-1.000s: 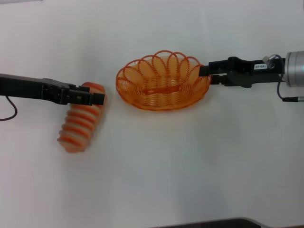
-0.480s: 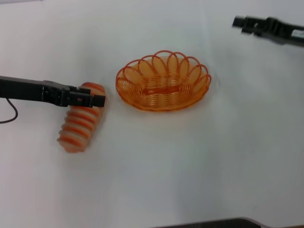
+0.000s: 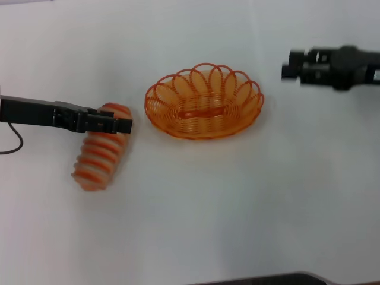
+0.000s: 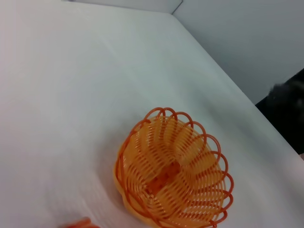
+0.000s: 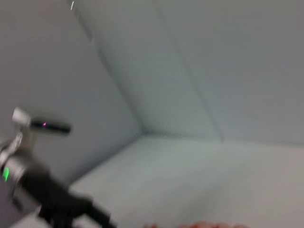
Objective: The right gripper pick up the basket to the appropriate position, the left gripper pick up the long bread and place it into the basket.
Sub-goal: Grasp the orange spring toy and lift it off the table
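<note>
The orange wire basket [image 3: 205, 102] sits on the white table, slightly back of centre; the left wrist view also has the basket [image 4: 173, 178], and it holds nothing. The long bread [image 3: 100, 157], tan with orange stripes, lies on the table to the left of the basket. My left gripper [image 3: 123, 124] reaches in from the left and lies across the bread's far end. My right gripper [image 3: 289, 70] hovers blurred to the right of the basket, a short gap away from its rim and touching nothing.
A white table [image 3: 237, 202] spreads around both objects. A dark edge [image 3: 267, 279] runs along the near side. Grey walls [image 4: 247, 42] stand behind the table's far edge.
My right gripper left the basket's right rim, swung up and away, and is still up, to the right of the basket. The basket, the bread and the left arm have not moved.
</note>
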`<state>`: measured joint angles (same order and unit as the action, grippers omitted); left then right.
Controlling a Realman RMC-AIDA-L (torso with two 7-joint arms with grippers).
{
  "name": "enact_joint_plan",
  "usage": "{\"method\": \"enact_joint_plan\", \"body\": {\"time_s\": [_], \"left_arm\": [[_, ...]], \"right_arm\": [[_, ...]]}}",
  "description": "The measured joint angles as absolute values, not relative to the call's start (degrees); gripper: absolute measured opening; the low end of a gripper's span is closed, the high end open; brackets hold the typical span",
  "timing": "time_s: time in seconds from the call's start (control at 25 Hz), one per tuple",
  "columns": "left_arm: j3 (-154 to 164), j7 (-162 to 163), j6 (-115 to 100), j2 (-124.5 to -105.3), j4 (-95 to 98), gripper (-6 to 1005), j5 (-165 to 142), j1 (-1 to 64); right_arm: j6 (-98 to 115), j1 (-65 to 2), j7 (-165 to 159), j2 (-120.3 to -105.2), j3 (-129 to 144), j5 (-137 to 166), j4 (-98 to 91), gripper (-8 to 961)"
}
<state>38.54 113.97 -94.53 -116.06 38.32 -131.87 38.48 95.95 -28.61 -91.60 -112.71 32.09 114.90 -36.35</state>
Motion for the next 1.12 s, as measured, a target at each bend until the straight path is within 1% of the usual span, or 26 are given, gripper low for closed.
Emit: {"method": "enact_joint_plan", "body": {"time_s": [0.16,0.44,0.56,0.88,1.04,1.12], "left_arm": [[38.50,114.35,-94.29,-115.99,38.40,780,-131.82,38.62],[39.18,118.54,-94.71,-115.61,40.63,781,-132.16,39.06],[41.32,124.53,-95.62,-115.19,45.41,780,-132.43,39.20],[46.13,140.75,-99.74,-115.16,59.56,778,-140.42,40.70],[51.94,147.22,-100.78,-115.94,62.65,778,-145.67,42.76],[54.60,149.02,-100.84,-116.94,63.19,777,-148.52,44.02]], "right_arm": [[96.54,-29.40,-91.77,-112.71,33.33,121.85,-37.65,577],[95.90,-29.77,-91.70,-113.45,33.19,123.96,-37.77,577],[95.50,-30.02,-91.73,-113.52,33.31,124.00,-37.67,577],[93.54,-30.24,-91.62,-113.95,33.42,124.06,-37.33,577],[93.33,-30.24,-91.24,-113.97,33.45,124.09,-37.26,577],[93.33,-30.23,-91.10,-113.98,33.47,124.10,-37.27,577]]}}
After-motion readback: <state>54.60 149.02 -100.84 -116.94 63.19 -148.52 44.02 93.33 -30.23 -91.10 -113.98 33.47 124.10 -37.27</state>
